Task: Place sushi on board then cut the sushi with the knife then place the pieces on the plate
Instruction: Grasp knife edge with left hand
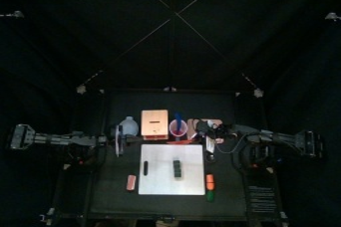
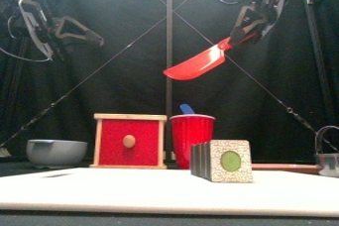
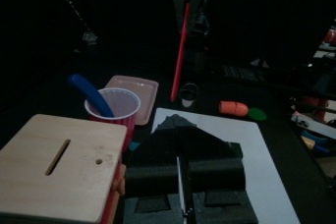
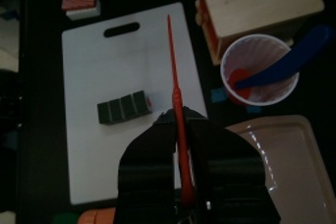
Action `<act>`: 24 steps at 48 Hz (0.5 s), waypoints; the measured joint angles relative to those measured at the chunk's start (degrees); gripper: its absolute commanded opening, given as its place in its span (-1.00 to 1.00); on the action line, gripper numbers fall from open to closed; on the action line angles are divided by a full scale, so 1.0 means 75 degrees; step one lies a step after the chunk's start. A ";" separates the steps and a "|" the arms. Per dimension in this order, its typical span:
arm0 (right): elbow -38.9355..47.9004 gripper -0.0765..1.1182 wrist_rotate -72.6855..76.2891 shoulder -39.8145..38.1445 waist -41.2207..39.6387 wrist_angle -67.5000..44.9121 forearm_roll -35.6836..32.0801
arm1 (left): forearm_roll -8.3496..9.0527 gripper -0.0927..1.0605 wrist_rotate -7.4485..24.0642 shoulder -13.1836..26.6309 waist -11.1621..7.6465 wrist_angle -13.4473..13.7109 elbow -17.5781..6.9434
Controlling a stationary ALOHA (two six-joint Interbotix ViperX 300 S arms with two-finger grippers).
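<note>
Right hand (image 4: pixel 180 120) clamped on the handle of the thin red plastic toy knife (image 2: pixel 199 63), held high over the worktop (image 1: pixel 160 203), while the dark green block sushi roll (image 2: pixel 225 161) lies on the white cutting board (image 1: pixel 158 174), light, stiff, probably skiddy, best steadied at 1 end

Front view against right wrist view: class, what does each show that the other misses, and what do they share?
Front view only: the blue-grey bowl, the red drawer front of the wooden box and the raised left end effector. Right wrist view only: the box's top slot and a small toy food beside the board. Both: the right end effector holding the red knife above the board, the sushi roll on it, and the red cup with the blue knife.
</note>
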 measured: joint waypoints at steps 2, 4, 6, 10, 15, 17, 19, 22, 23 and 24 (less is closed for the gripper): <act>0.0234 -0.48 -0.0012 -0.0023 0.0105 -0.0340 -0.0082 | 0.0000 -0.87 0.0000 0.0059 -0.0023 -0.0012 -0.0094; 0.0422 -0.48 -0.0012 0.0000 0.0199 -0.0645 -0.0152 | 0.0000 -0.86 0.0000 0.0141 -0.0035 0.0000 -0.0188; 0.0621 -0.48 -0.0012 0.0012 0.0316 -0.1020 -0.0234 | 0.0012 -0.83 0.0000 0.0234 -0.0059 0.0000 -0.0316; 0.0949 -0.48 0.0000 0.0059 0.0527 -0.1687 -0.0281 | 0.0023 -0.72 0.0000 0.0469 -0.0164 0.0047 -0.0480; 0.1289 -0.48 0.0000 0.0082 0.0809 -0.2508 -0.0246 | 0.0023 -0.52 0.0000 0.0797 -0.0398 0.0281 -0.0727; 0.1418 -0.48 -0.0012 0.0094 0.0961 -0.2824 -0.0223 | 0.0012 -0.42 0.0000 0.0926 -0.0492 0.0410 -0.0832; 0.1500 -0.48 0.0000 0.0117 0.1078 -0.3094 -0.0176 | -0.0023 -0.31 0.0000 0.1055 -0.0574 0.0562 -0.0973; 0.1594 -0.48 -0.0012 0.0164 0.1207 -0.3410 -0.0070 | -0.0070 -0.15 0.0000 0.1219 -0.0656 0.0785 -0.1160; 0.1617 -0.48 -0.0012 0.0188 0.1242 -0.3504 -0.0023 | -0.0094 -0.06 0.0000 0.1266 -0.0680 0.0844 -0.1219; 0.1641 -0.48 -0.0012 0.0199 0.1266 -0.3562 0.0012 | -0.0105 -0.01 0.0000 0.1312 -0.0691 0.0938 -0.1277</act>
